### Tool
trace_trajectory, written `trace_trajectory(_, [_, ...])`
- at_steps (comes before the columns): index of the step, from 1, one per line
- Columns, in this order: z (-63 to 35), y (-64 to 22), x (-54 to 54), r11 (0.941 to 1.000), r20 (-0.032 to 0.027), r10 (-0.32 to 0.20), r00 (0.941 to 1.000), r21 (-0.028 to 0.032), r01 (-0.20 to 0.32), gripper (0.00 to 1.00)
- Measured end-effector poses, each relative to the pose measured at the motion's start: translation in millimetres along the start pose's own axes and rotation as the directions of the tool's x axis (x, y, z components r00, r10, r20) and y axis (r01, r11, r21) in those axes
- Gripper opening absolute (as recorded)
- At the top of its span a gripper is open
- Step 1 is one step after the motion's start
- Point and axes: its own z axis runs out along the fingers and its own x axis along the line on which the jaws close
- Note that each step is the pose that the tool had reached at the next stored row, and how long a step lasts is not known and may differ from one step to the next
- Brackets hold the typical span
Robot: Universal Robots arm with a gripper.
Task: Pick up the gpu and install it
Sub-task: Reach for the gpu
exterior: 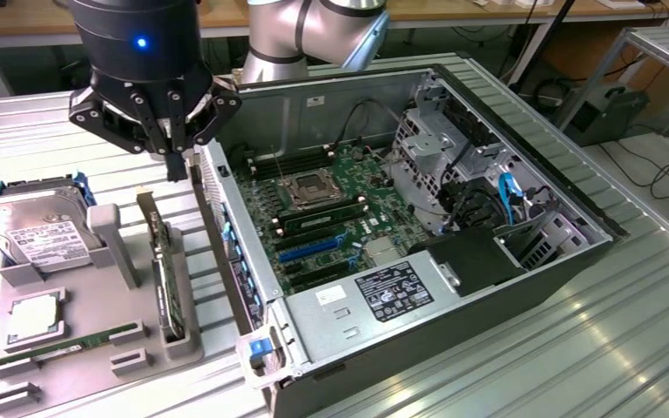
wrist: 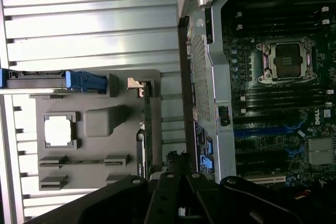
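Note:
The gpu [exterior: 167,279] is a thin black card standing on edge in a slot of the grey parts holder [exterior: 102,305], its pale bracket end toward the back. In the wrist view the gpu [wrist: 147,129] shows edge-on along the holder's side nearest the case. My gripper [exterior: 175,170] hangs shut and holds nothing, above the card's bracket end, between the holder and the open computer case [exterior: 428,261]. In the wrist view the gripper [wrist: 178,169] has its fingers [wrist: 167,192] pressed together. The motherboard [exterior: 323,218] lies exposed inside the case, with blue expansion slots [exterior: 311,248].
On the holder also sit a silver hard drive [exterior: 32,231] in a blue caddy, a processor chip [exterior: 35,315] and a green memory stick [exterior: 67,344]. The case's perforated rear wall [wrist: 202,77] rises right beside the card. A drive cage [exterior: 428,148] and cables fill the case's far end.

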Motion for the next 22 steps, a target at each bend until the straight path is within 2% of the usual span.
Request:
trace_trajectory(1, [0.0, -0.2, 0.0, 1.0000, 0.0000, 0.000, 1.0000, 0.0000, 0.000, 0.11])
trace_trajectory(4, [0.4, -7.9, -0.6, 1.0000, 0.0000, 0.000, 1.0000, 0.0000, 0.000, 0.11])
trace_trajectory(6, [1.3, -17.5, -1.2, 1.0000, 0.0000, 0.000, 1.0000, -0.0001, 0.000, 0.11])
trace_trajectory(8, [1.9, -23.2, -1.6, 1.0000, 0.0000, 0.000, 1.0000, -0.0001, 0.000, 0.11])
trace_trajectory(22, [2.3, -26.9, -1.9, 1.0000, 0.0001, 0.000, 1.0000, 0.0000, 0.000, 0.11])
